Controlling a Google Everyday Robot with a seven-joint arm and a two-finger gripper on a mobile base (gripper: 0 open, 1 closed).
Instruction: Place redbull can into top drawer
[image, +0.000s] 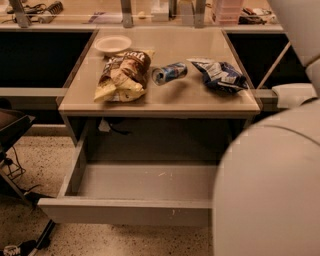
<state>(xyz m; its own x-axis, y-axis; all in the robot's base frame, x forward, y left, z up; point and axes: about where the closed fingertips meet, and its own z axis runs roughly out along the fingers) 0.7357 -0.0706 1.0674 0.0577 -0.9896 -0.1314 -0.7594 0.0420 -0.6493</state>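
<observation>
Gripper out of view, its opening impossible to tell; redbull can (169, 73) on its side, twelve o'clock from open top drawer (125, 212).

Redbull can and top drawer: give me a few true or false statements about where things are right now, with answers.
1. The redbull can is in the air just above the table. True.
2. The can is inside the top drawer. False: the drawer is open, but the can is in the air above the tabletop.
3. The can is between the brown chip bag and the blue chip bag. True.
4. The gripper holds the can. False: the gripper is out of view; only the arm shows at the right.
5. The white bowl sits right of the blue bag. False: it is at the back left.
</observation>
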